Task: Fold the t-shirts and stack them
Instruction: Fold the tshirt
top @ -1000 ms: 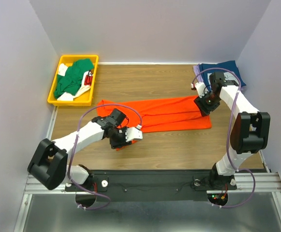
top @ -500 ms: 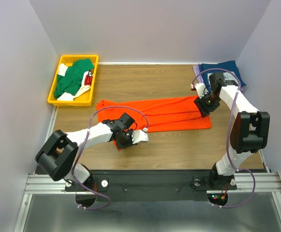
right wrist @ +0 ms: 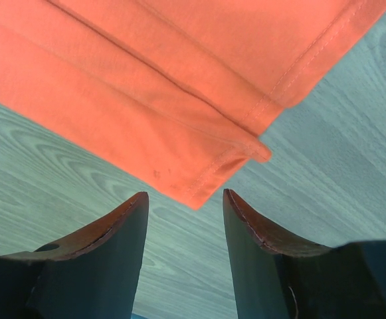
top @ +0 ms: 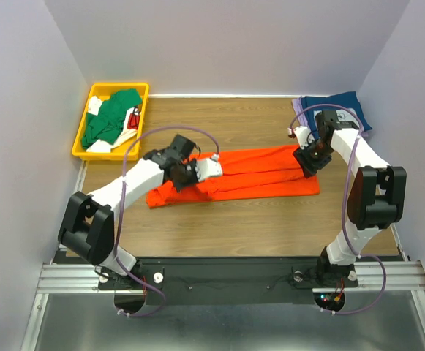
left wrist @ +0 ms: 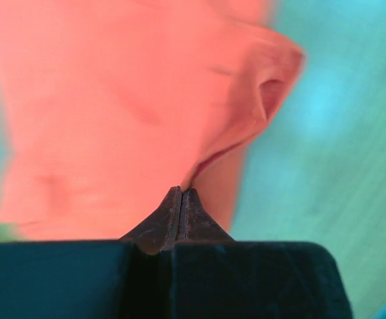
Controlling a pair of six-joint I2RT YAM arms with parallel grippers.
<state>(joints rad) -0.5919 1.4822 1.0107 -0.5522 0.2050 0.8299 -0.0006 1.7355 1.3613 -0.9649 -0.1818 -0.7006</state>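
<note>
The orange t-shirt (top: pixel 271 172) lies as a long folded strip across the middle of the table (top: pixel 271 219). The left gripper (left wrist: pixel 181 193) is pinched tight on a fold of its cloth near the strip's left end. The right gripper (right wrist: pixel 185 194) hangs over the strip's right end, jaws apart, holding nothing. A navy t-shirt (top: pixel 344 102) lies on a lavender t-shirt (top: pixel 298 108) at the far right corner, and 1 green t-shirt (top: pixel 113 113) sits in the yellow bin (top: pixel 106 153) at the far left corner.
</note>
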